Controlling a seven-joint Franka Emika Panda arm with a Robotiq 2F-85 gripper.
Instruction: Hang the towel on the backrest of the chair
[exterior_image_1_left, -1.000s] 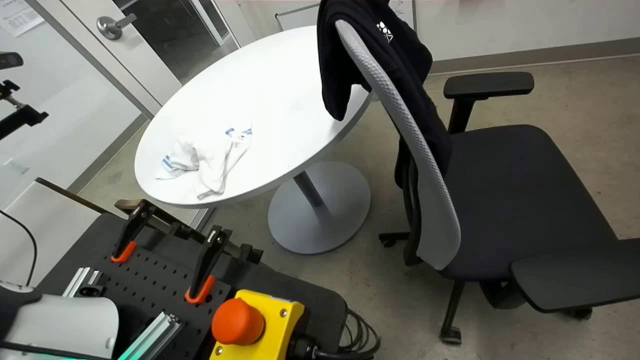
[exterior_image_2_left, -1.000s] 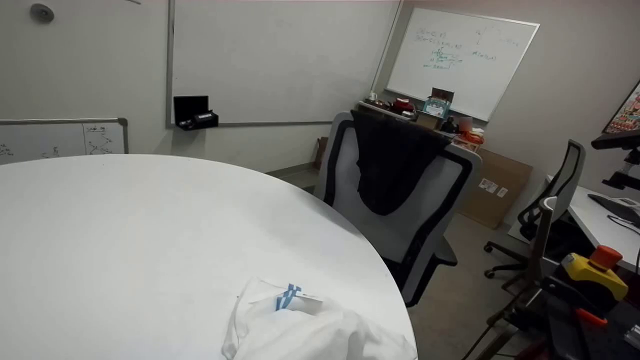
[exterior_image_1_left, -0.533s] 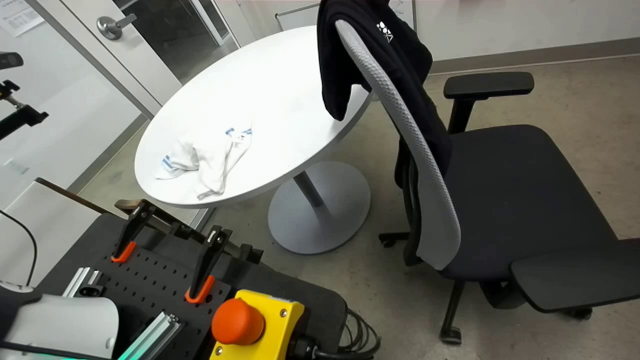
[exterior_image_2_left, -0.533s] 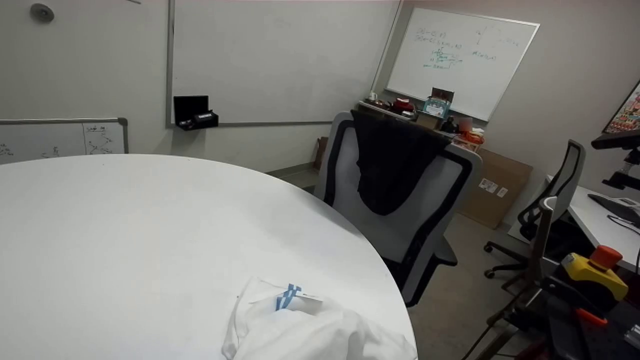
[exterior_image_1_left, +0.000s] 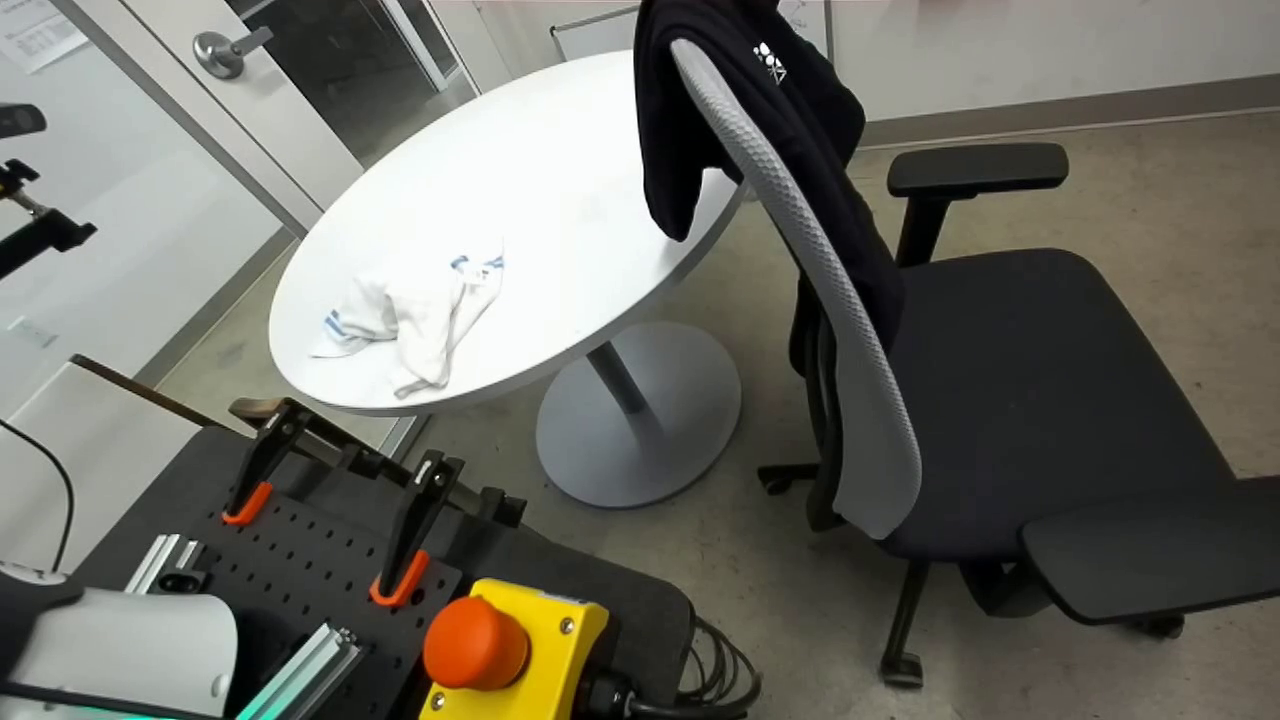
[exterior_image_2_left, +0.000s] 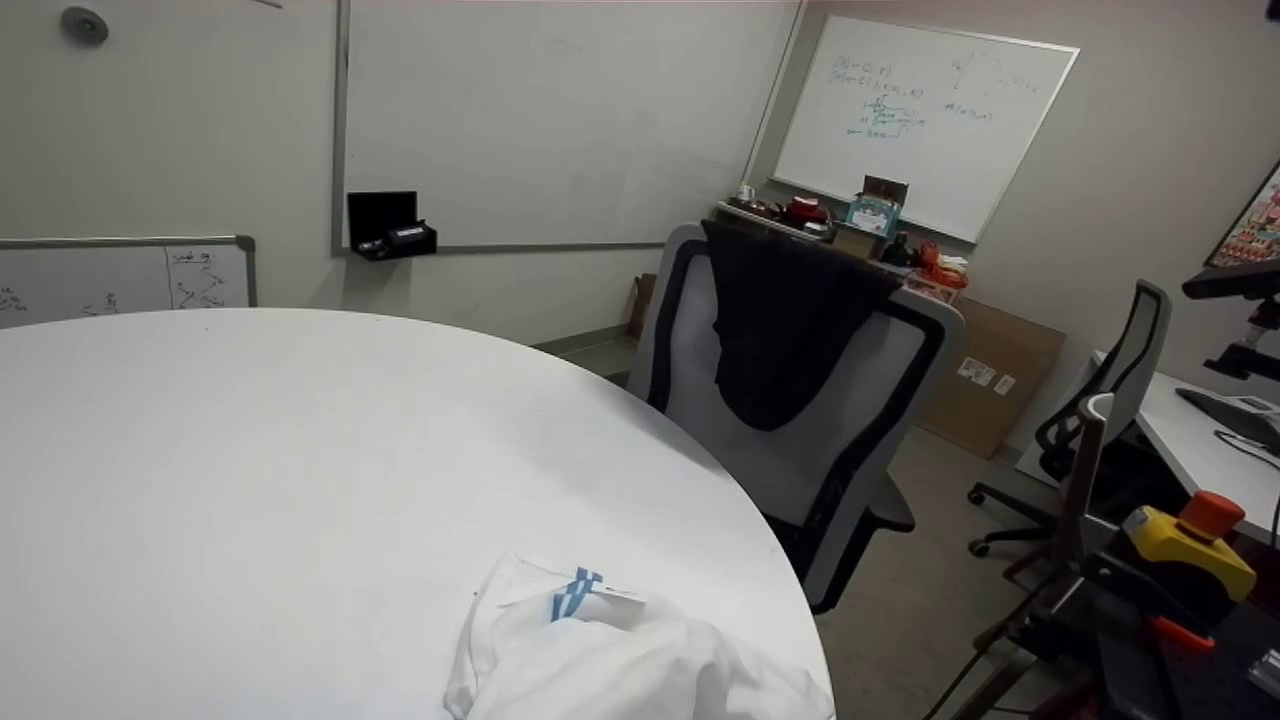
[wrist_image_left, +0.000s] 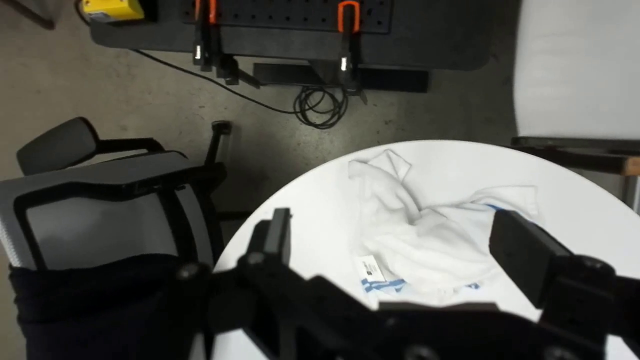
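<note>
A crumpled white towel with blue stripes lies on the white round table (exterior_image_1_left: 560, 180), near its edge, in both exterior views (exterior_image_1_left: 425, 320) (exterior_image_2_left: 620, 665) and in the wrist view (wrist_image_left: 425, 245). My gripper (wrist_image_left: 397, 240) is open and empty above the towel, its black fingers wide apart on either side of most of it. The right finger covers a small part of the towel. The grey chair backrest (exterior_image_1_left: 870, 430) stands beside the table; it also shows in an exterior view (exterior_image_2_left: 860, 375) and at the left of the wrist view (wrist_image_left: 100, 230). The gripper is outside both exterior views, apart from a possible dark bit at a corner.
A black garment (exterior_image_1_left: 690, 130) hangs over the backrest's top, also in the wrist view (wrist_image_left: 85, 305). A dark pegboard stand with clamps (exterior_image_1_left: 410, 530) and a yellow box with a red button (exterior_image_1_left: 520, 640) is near the table. The chair has black armrests (exterior_image_1_left: 975, 170).
A small dark shape has come into the top right corner of an exterior view. The towel, table and chair have not moved.
</note>
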